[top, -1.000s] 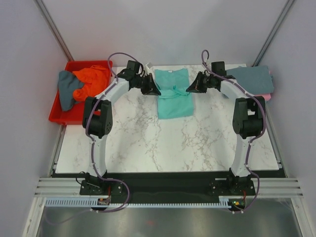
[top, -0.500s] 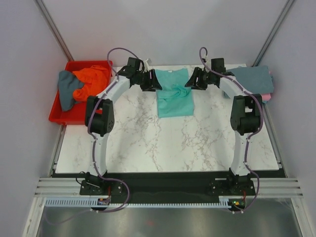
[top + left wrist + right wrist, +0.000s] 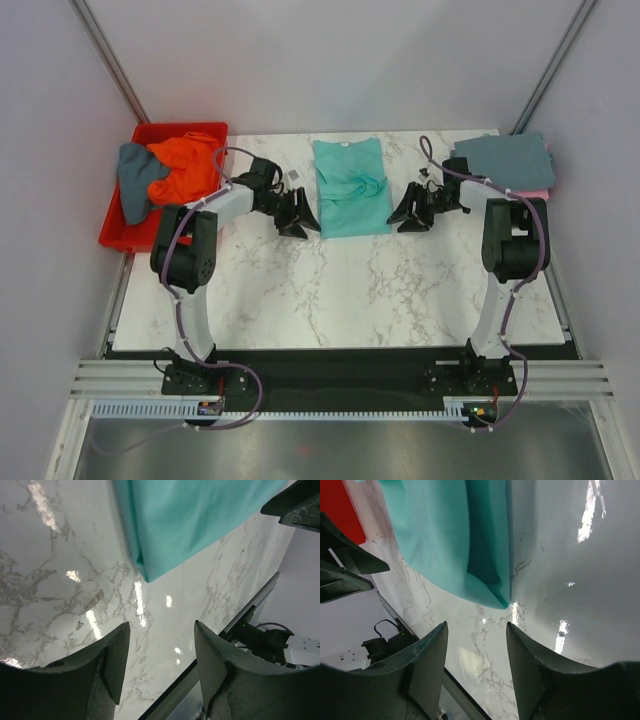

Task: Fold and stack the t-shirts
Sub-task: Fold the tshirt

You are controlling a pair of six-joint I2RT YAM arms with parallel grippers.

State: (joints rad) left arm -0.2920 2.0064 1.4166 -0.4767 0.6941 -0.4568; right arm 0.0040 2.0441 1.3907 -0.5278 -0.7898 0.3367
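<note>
A teal t-shirt (image 3: 350,187) lies flat at the back middle of the table, its sleeves folded in over the chest. My left gripper (image 3: 302,224) stands open just off the shirt's near left corner, with nothing between its fingers. At the near right corner my right gripper (image 3: 401,220) is open and empty too. In the left wrist view the teal t-shirt (image 3: 190,515) lies beyond the open left gripper (image 3: 161,630). The right wrist view has the shirt's corner (image 3: 490,587) just ahead of the open right gripper (image 3: 476,627).
A red bin (image 3: 122,232) at the back left holds an orange shirt (image 3: 185,160) and a grey-blue one (image 3: 135,178). At the back right, a folded grey-teal shirt (image 3: 505,160) lies on a pink one (image 3: 543,195). Marble tabletop (image 3: 340,290) lies in front.
Both grippers opened, let go of the teal shirt near its sleeves, and moved toward me to its near corners. The sleeves now lie folded across the shirt.
</note>
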